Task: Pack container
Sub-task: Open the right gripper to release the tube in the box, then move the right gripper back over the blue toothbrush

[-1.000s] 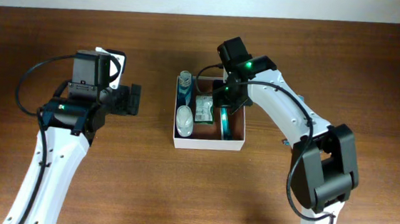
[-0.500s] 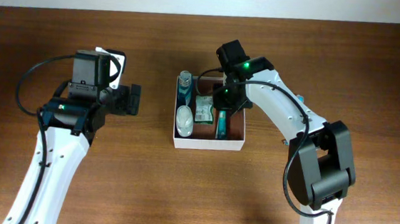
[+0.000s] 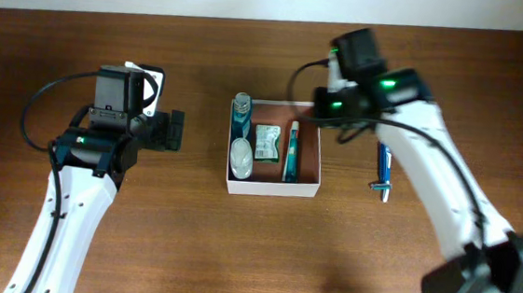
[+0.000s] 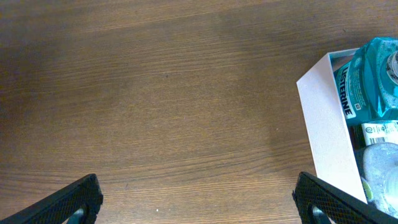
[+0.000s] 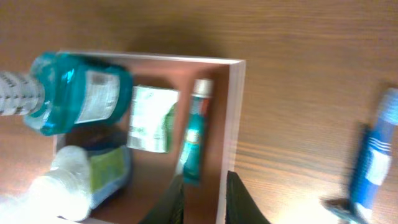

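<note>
The container (image 3: 272, 190) is a square white-walled box with a reddish-brown inside, at the table's middle. In it lie a teal mouthwash bottle (image 3: 241, 115), a white bottle (image 3: 241, 156), a green packet (image 3: 266, 142) and a teal toothpaste tube (image 3: 291, 153). My right gripper (image 3: 326, 103) hangs above the box's back right corner. In the right wrist view its fingers (image 5: 204, 199) are slightly apart and empty over the box's right wall (image 5: 235, 112), with the tube (image 5: 194, 134) below. My left gripper (image 3: 174, 130) is wide open and empty (image 4: 199, 199), left of the box (image 4: 326, 118).
A blue razor-like item (image 3: 383, 170) lies on the bare wood right of the box and also shows in the right wrist view (image 5: 372, 155). The table is dark brown wood (image 3: 180, 234). A pale wall runs along the table's far edge.
My right gripper let go of the toothpaste tube, which now lies flat in the box. It rose and moved back to the right. The left arm has not moved.
</note>
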You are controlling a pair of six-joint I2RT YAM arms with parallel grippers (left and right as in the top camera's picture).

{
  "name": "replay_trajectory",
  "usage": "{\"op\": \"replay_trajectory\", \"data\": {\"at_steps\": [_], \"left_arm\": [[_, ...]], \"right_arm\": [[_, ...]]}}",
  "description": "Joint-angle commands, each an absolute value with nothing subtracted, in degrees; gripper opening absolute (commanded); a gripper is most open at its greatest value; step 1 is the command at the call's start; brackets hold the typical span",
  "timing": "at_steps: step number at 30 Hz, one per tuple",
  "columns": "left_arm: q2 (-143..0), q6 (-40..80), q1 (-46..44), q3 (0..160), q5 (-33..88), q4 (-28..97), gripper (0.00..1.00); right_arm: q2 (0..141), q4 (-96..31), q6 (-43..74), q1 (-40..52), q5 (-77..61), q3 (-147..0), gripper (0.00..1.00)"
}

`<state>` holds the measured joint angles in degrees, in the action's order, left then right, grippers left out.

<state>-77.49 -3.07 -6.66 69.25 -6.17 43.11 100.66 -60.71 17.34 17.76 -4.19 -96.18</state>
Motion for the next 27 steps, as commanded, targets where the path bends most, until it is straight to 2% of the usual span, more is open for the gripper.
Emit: {"op": "replay_trajectory", "data": {"at_steps": [1,5,7,8,10,11,21,25,27], "left_arm": [[-77.8,-4.0,-6.5,69.5,-5.8,43.0,1.00],[-77.8,-4.0,-6.5,69.5,-5.8,43.0,1.00],[-77.8,-4.0,-6.5,69.5,-5.8,43.0,0.99],[-77.8,-4.0,-6.5,69.5,-5.8,43.0,1.00],[-77.8,-4.0,-6.5,69.5,-5.8,43.0,0.99],[-77.8,-4.0,-6.5,69.5,-5.8,43.0,0.99],[-77.8,-4.0,-6.5,69.5,-5.8,43.0,1.00],[-77.8,-4.0,-6.5,69.5,-5.8,43.0,0.99],[-77.8,-4.0,-6.5,69.5,-5.8,43.0,1.00]], "right_arm": [[99.3,-63.7,16.5,13.0,-0.1,-96.7,0.27],[100.4,-67.9,16.5,7.8,2.3,-96.6,0.46],[101.3,-69.6,16.3,5.5,3.2,-96.6,0.66],[101.6,-70.0,16.3,4.6,3.3,-96.6,0.72],[102.4,-70.7,16.3,3.0,3.3,-96.2,0.95],[102.6,-70.8,16.3,2.3,3.3,-95.9,0.98],[103.6,-63.4,15.7,0.8,3.3,-84.4,0.98],[103.6,-57.8,13.4,0.8,3.3,-78.3,0.86],[103.6,-54.9,10.7,0.8,3.3,-75.5,0.75]]}}
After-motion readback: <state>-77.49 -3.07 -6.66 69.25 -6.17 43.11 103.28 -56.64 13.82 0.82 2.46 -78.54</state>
